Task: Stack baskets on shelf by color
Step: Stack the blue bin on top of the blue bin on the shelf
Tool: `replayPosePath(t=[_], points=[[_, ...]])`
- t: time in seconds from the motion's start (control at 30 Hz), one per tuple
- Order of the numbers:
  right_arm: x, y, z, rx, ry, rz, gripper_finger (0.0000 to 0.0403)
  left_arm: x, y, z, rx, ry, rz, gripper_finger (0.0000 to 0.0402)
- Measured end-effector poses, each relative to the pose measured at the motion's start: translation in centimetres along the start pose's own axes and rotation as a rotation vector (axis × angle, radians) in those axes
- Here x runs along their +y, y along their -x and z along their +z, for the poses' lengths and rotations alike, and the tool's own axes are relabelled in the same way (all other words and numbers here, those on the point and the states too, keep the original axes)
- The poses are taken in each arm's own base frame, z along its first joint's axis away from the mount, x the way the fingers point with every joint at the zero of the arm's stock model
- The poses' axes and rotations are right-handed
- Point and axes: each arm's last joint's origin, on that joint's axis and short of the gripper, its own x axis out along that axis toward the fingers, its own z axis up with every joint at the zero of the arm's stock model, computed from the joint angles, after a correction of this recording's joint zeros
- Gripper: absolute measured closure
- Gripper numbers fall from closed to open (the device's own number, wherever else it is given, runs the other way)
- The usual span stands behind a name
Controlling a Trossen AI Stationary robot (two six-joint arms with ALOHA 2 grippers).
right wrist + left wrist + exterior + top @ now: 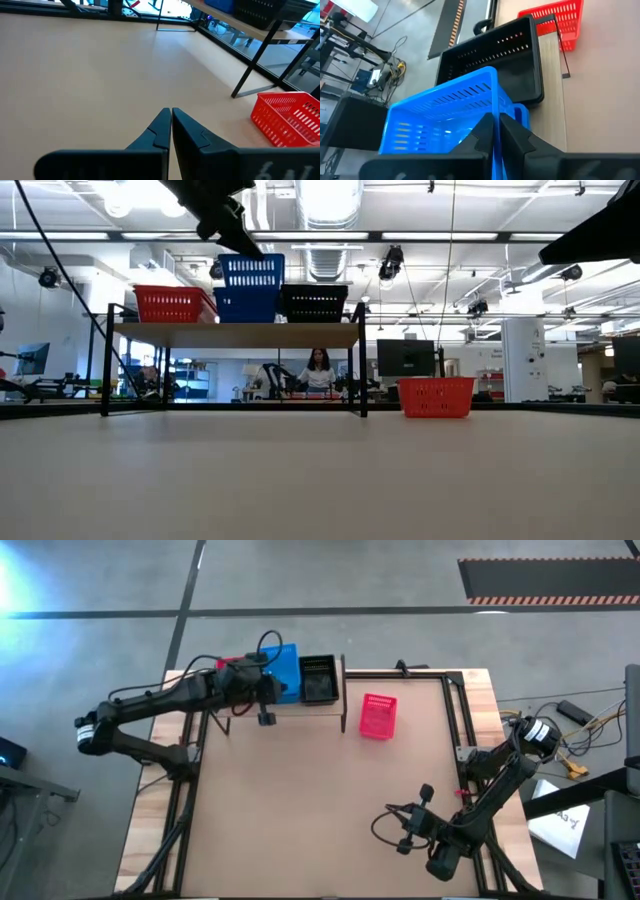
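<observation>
The shelf (240, 335) stands at the table's far edge. On it, seen from the front, are a red basket (172, 303) at the left, a blue basket (250, 304) in the middle and a black basket (314, 302) at the right. A second blue basket (445, 112) sits over the lower blue one, with my left gripper (495, 120) shut on it. Another red basket (378, 715) rests with its bottom on the table, right of the shelf. My right gripper (171, 111) is shut on nothing, near the table's right near corner. My left gripper pinches a side wall of the upper blue basket (494, 145) between its two fingers, close to a corner, one finger inside the basket and one outside. It comes from the table's left, slanting down. The basket sits above the lower blue basket (521, 113); whether it rests in it I cannot tell.
The shelf's black end post (561, 40) stands between the black basket and the red basket on the table. The wide tabletop (310, 810) lies in front of the shelf. A person (318, 370) sits in the room beyond the table.
</observation>
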Motion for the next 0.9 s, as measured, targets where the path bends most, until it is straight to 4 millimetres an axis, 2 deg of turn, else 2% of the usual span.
replayPosePath(t=[0.23,0.7,0.9], points=[[0.0,0.0,0.0,0.0,0.0,0.0,0.0394,-0.03,-0.3,-0.09,0.022,-0.006,0.012,0.0383],[0.0,0.0,0.0,0.002,0.0,0.001,0.0394,-0.21,-0.18,-0.62,0.084,0.042,0.013,0.0253],[0.0,0.0,0.0,0.002,0.0,0.001,0.0394,-0.4,-0.54,-0.65,0.073,0.173,0.006,0.0245]])
